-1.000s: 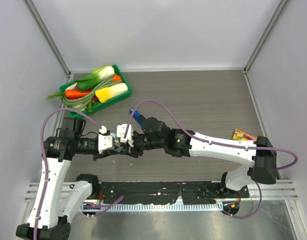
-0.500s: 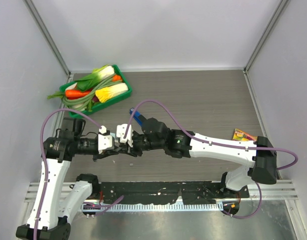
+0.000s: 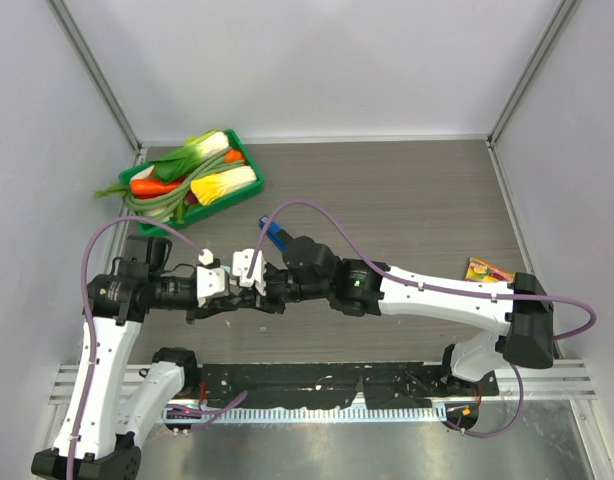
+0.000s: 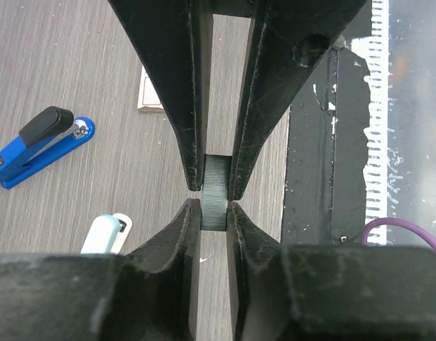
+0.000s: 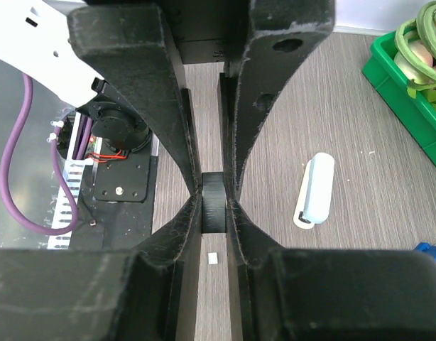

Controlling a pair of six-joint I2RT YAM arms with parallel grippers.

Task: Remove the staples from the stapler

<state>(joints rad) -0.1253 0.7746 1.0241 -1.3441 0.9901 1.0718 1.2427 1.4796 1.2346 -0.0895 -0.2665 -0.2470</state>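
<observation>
Clenching left gripper (image 4: 215,206) and right gripper (image 5: 213,206) on one small dark piece (image 4: 216,181) — staples, probably — stapler (image 5: 316,190) lying apart; next needing one side's release.

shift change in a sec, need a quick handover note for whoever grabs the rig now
Left gripper: shut on a small dark piece, probably staples.
Right gripper: shut on the same piece.
Stapler: lying on the table beside both grippers, touched by neither, apparently closed.
Done: staples probably out.
Left: likely not much. Open one gripper, keep the staples in the other.
</observation>
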